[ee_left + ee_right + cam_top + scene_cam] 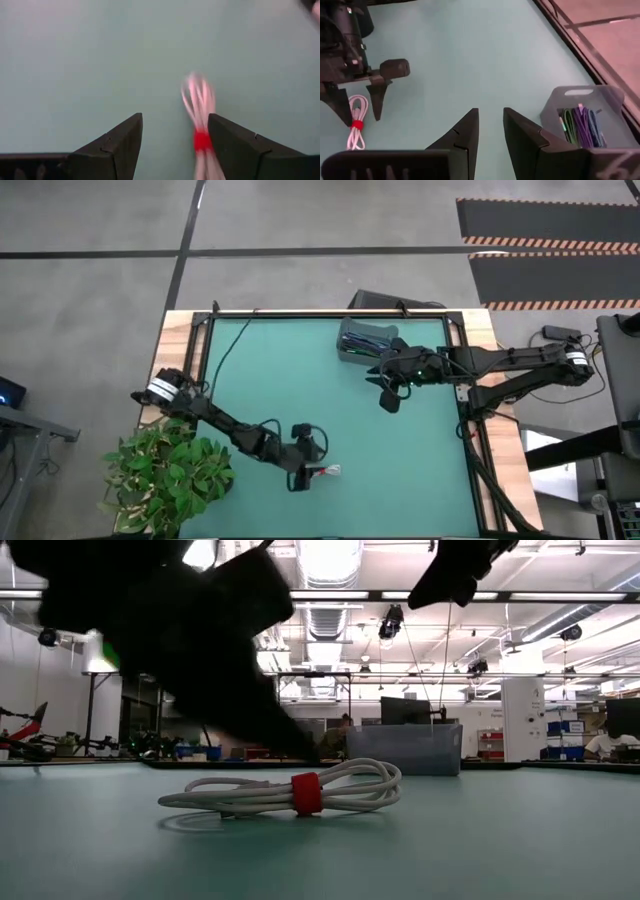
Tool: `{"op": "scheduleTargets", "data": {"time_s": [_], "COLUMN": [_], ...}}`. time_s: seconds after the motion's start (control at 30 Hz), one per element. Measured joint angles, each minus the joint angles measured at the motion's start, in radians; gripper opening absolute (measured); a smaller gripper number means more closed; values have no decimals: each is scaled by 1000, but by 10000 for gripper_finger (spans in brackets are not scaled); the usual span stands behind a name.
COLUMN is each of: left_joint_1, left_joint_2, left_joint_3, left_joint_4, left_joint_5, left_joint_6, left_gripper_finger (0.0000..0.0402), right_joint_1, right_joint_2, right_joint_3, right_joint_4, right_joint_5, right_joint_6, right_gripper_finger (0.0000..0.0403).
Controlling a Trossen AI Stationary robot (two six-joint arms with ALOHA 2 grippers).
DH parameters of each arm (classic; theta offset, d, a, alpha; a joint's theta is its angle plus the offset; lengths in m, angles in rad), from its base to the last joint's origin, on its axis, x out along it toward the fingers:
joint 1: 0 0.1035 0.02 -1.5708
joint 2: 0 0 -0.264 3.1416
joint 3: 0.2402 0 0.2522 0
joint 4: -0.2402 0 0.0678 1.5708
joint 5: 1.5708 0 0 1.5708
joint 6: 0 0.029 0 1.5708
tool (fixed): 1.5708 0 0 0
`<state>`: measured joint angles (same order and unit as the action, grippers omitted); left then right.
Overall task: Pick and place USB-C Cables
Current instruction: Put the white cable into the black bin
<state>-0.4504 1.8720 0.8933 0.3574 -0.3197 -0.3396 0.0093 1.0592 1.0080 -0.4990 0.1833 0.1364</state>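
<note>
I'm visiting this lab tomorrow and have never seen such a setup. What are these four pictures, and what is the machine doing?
It is one moment seen by four cameras. One looks straight down on a green table with two dark robot arms. One sits at table height. One rides on each arm's wrist, looking past its two fingers.

The left gripper is low over a white cable with a red band, fingers open on either side of it; nothing is gripped yet. The wrist picture shows the cable nearer one finger.

The right gripper hangs empty above the table, fingers slightly apart, beside a grey bin that already holds coloured cables. Apparently the white one goes there next.
</note>
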Motion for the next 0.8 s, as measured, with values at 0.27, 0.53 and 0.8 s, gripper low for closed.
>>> {"op": "scheduleTargets", "data": {"time_s": [0.27, 0.53, 0.8], "left_joint_1": [-10, -15, -14], "left_joint_2": [36, 41, 4], "left_joint_3": [-9, -13, -18], "left_joint_4": [15, 6, -28], "left_joint_5": [-4, -13, -38], "left_joint_6": [-117, -131, -113], "left_gripper_finger": [210, 210, 210], "right_joint_1": [0, 0, 0], "right_joint_2": [0, 3, 3], "right_joint_3": [27, 23, 27], "right_joint_4": [-32, -43, -43], "right_joint_5": [-1, 1, 1], "right_joint_6": [-44, -92, -111], "right_gripper_finger": [81, 75, 72]}}
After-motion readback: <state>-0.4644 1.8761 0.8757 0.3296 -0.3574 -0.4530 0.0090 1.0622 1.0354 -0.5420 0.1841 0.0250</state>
